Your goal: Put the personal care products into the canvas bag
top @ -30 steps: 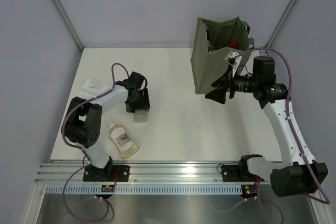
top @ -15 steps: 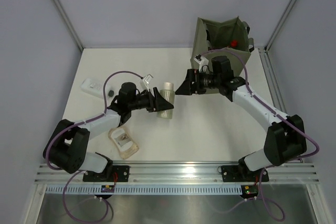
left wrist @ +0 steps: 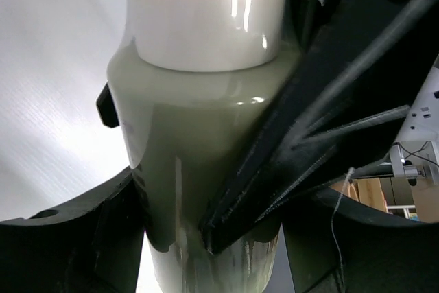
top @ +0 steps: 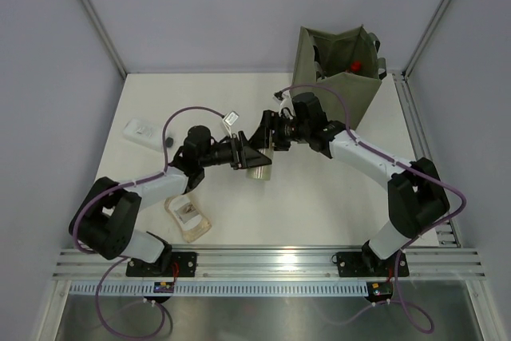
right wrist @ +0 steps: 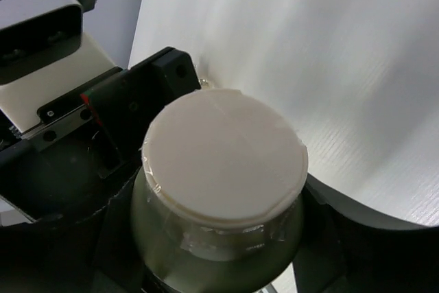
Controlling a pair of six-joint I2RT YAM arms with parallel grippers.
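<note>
The silver bottle (top: 258, 168) with a white cap (right wrist: 223, 162) hangs above the middle of the table, held between both arms. My left gripper (top: 243, 154) is shut on its body (left wrist: 192, 135). My right gripper (top: 264, 140) reaches in from the bag side, and its fingers (left wrist: 309, 121) press both sides of the same bottle. The canvas bag (top: 331, 93) stands open at the back right, with a red-capped bottle (top: 356, 65) inside. A clear amber pouch (top: 188, 215) lies near my left base. Further back at the left edge is a flat white bottle (top: 142, 131).
A small dark object (top: 169, 143) lies beside the flat white bottle. The aluminium rail (top: 263, 265) runs along the near edge, and grey walls close in the table on three sides.
Both arms swung to the table's middle. The left one lifted the silver bottle from the left side, the right one came away from the bag, and its fingers closed around the bottle.
</note>
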